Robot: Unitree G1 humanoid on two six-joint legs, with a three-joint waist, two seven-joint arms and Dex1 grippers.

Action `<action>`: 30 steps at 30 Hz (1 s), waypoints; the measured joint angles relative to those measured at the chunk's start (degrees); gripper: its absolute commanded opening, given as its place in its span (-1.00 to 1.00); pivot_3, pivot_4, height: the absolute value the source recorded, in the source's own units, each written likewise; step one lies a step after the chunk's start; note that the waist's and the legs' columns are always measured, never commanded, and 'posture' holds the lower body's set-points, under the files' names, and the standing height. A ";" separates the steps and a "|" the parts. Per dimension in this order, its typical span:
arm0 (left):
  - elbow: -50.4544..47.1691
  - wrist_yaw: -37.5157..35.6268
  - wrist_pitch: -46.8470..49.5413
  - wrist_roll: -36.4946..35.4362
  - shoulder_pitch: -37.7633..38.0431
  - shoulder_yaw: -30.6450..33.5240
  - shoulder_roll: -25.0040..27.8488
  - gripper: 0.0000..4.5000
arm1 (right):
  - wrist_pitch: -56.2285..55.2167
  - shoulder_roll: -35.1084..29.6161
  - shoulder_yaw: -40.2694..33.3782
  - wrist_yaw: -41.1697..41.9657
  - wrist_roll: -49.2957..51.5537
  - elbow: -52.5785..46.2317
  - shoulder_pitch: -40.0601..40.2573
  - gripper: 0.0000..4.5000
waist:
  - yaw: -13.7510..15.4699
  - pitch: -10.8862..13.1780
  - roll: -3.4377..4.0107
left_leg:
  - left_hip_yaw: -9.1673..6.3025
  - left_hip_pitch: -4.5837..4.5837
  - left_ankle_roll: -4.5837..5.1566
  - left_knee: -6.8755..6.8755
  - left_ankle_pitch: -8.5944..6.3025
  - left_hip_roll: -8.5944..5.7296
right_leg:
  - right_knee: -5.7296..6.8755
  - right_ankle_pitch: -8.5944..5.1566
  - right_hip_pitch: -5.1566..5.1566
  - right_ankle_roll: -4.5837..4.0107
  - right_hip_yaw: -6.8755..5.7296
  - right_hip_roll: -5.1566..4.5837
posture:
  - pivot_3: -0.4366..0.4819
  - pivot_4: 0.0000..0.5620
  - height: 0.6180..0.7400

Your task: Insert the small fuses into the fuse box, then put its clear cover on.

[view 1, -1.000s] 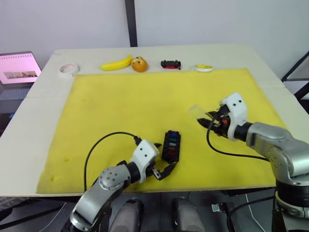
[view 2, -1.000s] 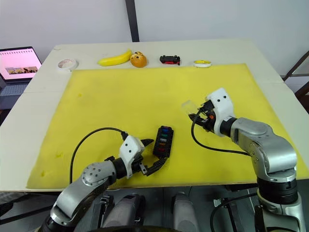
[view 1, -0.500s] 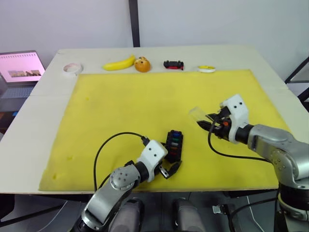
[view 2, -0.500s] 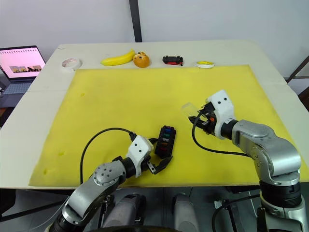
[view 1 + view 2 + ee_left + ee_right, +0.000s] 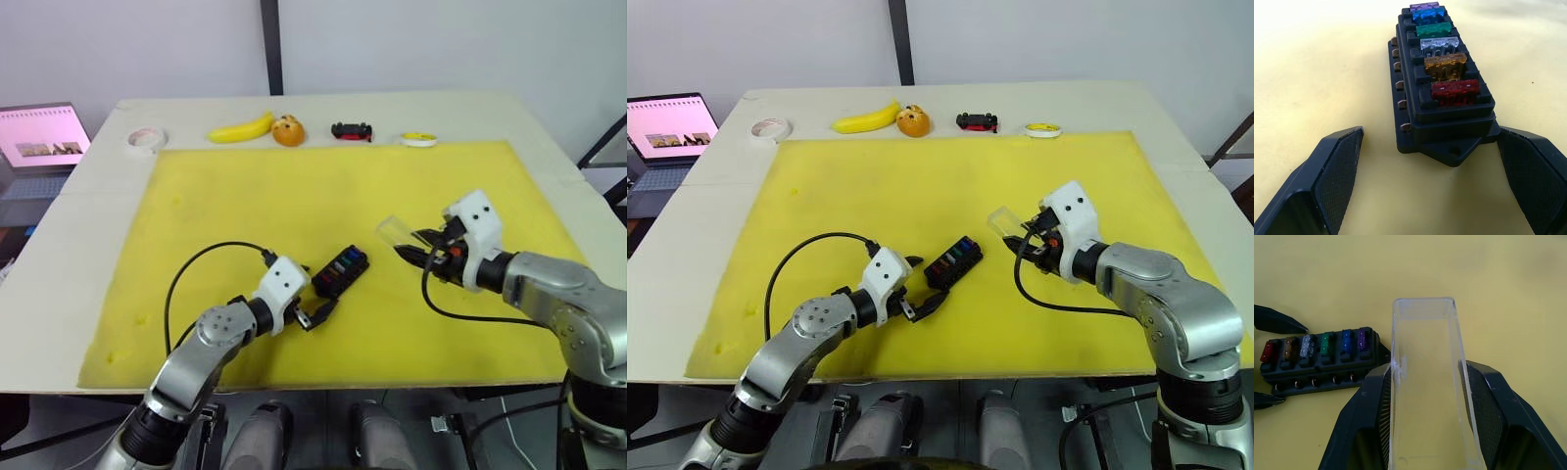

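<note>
Now the fuse box lies on the yellow mat, angled, with all six fuses seated in a row: purple, blue, green, clear, amber, red. The left hand sits at its near end, fingers spread wide on either side, one finger close against the box's end. Off to the right, the right hand holds the clear cover between its fingers, raised above the mat, well apart from the box. Along the tabletop's far edge sit a banana, an orange and a toy car.
</note>
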 measured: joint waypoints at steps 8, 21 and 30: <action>4.49 0.54 -1.23 0.77 -2.71 -0.40 -3.64 1.00 | -0.84 -0.39 -0.03 -0.04 0.00 0.01 0.12 -0.26 | -0.02 0.00 0.00 | 0.00 0.00 -0.01 0.01 0.00 -0.02 | 0.00 0.00 0.01 0.00 0.00 0.00 | -0.05 -0.47 1.00; 11.71 -10.58 -7.53 0.51 -8.37 -0.51 0.62 0.14 | -4.87 -8.83 -1.96 9.66 4.67 -2.77 1.00 -0.26 | -0.04 -0.01 0.01 | 0.00 0.01 0.01 0.01 -0.01 0.00 | 0.00 0.00 0.02 0.00 -0.04 0.01 | -0.05 -0.47 1.00; 23.30 -32.27 -15.83 -2.30 -18.02 -3.36 3.96 0.14 | -12.42 -17.45 7.12 25.08 7.39 -3.70 -4.31 -0.26 | -0.09 0.03 -0.04 | -0.03 -0.05 0.01 0.04 -0.01 -0.01 | -0.09 0.00 0.03 0.00 -0.11 0.00 | -0.05 -0.47 1.00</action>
